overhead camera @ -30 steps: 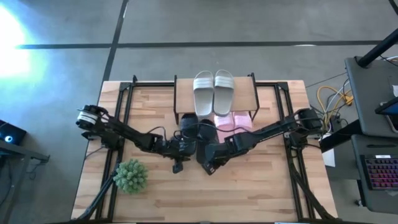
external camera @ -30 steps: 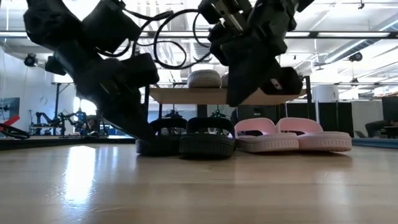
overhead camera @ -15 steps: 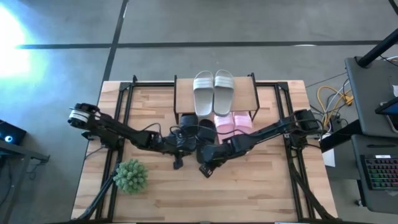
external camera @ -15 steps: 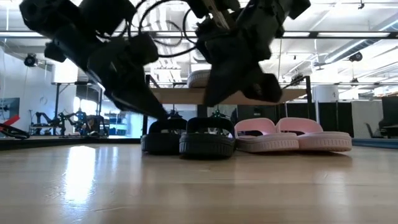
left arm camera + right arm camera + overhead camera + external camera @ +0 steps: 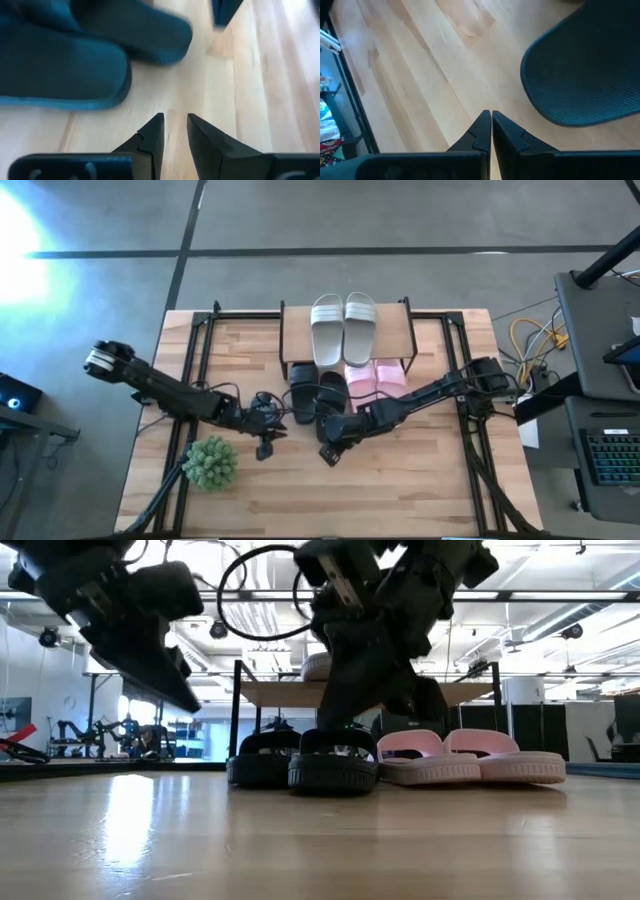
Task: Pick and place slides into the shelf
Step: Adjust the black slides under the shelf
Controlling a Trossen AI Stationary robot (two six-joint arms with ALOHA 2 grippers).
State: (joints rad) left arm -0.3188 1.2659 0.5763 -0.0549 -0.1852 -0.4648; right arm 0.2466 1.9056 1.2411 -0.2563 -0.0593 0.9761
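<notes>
The two black slides (image 5: 318,387) stand side by side on the table at the shelf's near edge, soles down (image 5: 300,768). The pink pair (image 5: 374,376) rests under the shelf (image 5: 395,330), its heels sticking out (image 5: 470,762). The grey-white pair (image 5: 343,326) lies on the shelf's board. My left gripper (image 5: 264,448) hovers left of and nearer than the black slides (image 5: 55,65), its fingers (image 5: 175,124) a narrow gap apart. My right gripper (image 5: 329,454) hangs just in front of the right black slide (image 5: 585,75), shut (image 5: 491,116). Neither touches anything.
A green spiky plant ball (image 5: 210,462) sits on the table near the left edge, close to my left arm. Black frame rails (image 5: 200,340) run along both sides of the slatted table (image 5: 400,490). Bare wood lies between the grippers and the near edge.
My left gripper has drawn back from the left black slide, moving toward the table's left edge and rising. My right gripper has stayed almost where it was in front of the black pair.
</notes>
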